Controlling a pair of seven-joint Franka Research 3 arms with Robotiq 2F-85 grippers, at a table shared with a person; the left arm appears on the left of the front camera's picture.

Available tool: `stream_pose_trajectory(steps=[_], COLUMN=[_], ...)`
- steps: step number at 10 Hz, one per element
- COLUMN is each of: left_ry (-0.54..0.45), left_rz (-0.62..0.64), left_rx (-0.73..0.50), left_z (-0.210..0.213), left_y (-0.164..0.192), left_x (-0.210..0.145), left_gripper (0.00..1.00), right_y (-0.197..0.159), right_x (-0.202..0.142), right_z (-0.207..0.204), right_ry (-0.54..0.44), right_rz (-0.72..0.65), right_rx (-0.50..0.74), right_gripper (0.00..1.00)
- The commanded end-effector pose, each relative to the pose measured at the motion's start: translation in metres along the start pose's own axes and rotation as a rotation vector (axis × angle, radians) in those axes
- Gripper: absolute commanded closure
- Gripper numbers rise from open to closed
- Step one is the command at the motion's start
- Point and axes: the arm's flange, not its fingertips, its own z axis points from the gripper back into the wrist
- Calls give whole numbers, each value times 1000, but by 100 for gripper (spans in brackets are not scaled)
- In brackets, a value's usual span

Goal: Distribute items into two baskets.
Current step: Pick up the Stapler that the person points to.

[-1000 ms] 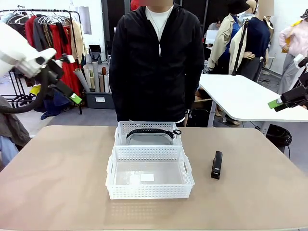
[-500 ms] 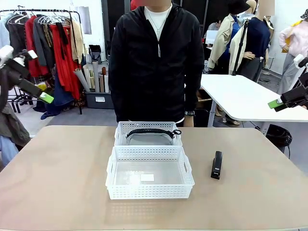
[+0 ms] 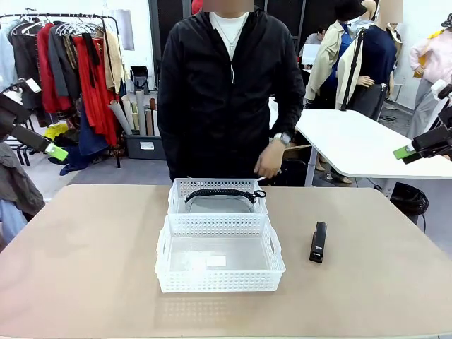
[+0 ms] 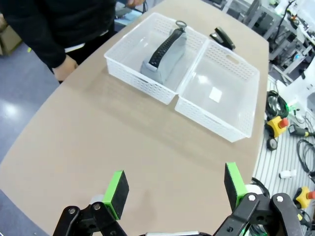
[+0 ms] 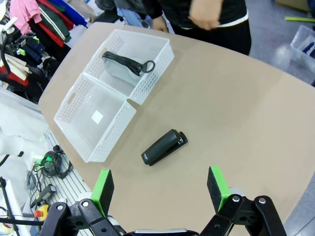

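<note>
Right wrist view: right gripper (image 5: 160, 188), green pads spread wide, grasping nothing, hangs above tan table (image 5: 246, 123). Small black desk stapler (image 5: 164, 147) lies on tabletop beyond, apart from 2 white lattice plastic baskets. Far basket (image 5: 157, 73) holds light grey fabric waist bag (image 5: 123, 66) w/ black strap; near basket (image 5: 115, 130) shows a white label. Left gripper (image 4: 175, 187) likewise spread, raised.

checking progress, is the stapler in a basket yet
No, the stapler lies on the table, outside and beside the near basket.
</note>
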Motion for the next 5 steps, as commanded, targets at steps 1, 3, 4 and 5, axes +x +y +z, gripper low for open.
stream_pose_trajectory(steps=[1,3,4,5], left_ry=[-1,-26,-8,-8], left_rz=[-38,-47,-19,-19], left_rx=[48,39,23,23], left_z=[1,3,2,2], left_y=[-21,-28,-16,-16], left_x=[-11,-13,-5,-5], left_gripper=[0,0,0,0], right_y=[2,2,2,2], right_x=[1,1,1,1], right_z=[1,1,1,1], right_ry=[-4,-4,-4,-4], right_rz=[1,1,1,1], right_rx=[2,2,2,2], right_gripper=[0,0,0,0])
